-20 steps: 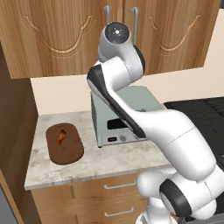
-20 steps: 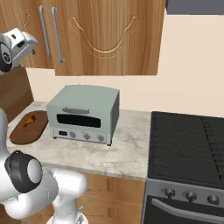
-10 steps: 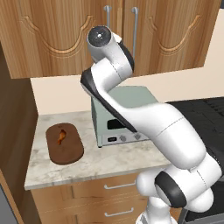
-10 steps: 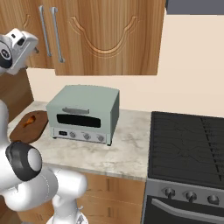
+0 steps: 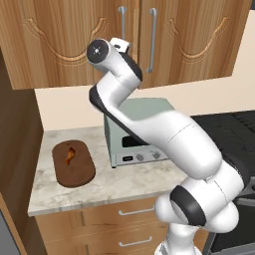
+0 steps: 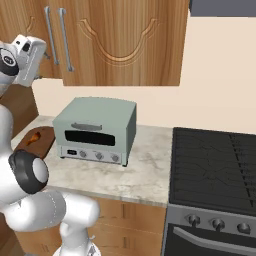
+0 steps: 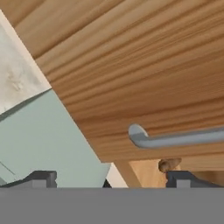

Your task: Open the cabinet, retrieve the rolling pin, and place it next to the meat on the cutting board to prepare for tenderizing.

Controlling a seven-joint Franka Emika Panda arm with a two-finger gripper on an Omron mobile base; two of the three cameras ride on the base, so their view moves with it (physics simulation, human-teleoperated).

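Note:
The cabinet [image 5: 69,40] hangs above the counter with a gap between its doors, through which the end of the rolling pin shows. My gripper [image 5: 122,46] is raised in front of the doors, close to the lower end of the left silver handle [image 5: 122,22]. In the hand view the gripper [image 7: 111,178] is open, its fingertips [image 7: 41,177] wide apart, and the handle [image 7: 175,139] crosses just ahead of them. Nothing is between the jaws. The cutting board [image 5: 73,163] lies on the counter at the left with the meat [image 5: 69,155] on it. The right base view shows the gripper [image 6: 43,55] beside the handles [image 6: 66,40].
A pale green toaster oven [image 5: 137,134] stands on the marble counter [image 5: 104,187] right of the board, under my arm. A black stove [image 6: 215,170] sits at the right. A tall wooden side panel [image 5: 17,149] closes off the counter's left end. Drawers [image 5: 119,219] run below.
The arm's upper joint has swung left in the left base view and the hand has turned in toward the cabinet handles. The gripper stays open.

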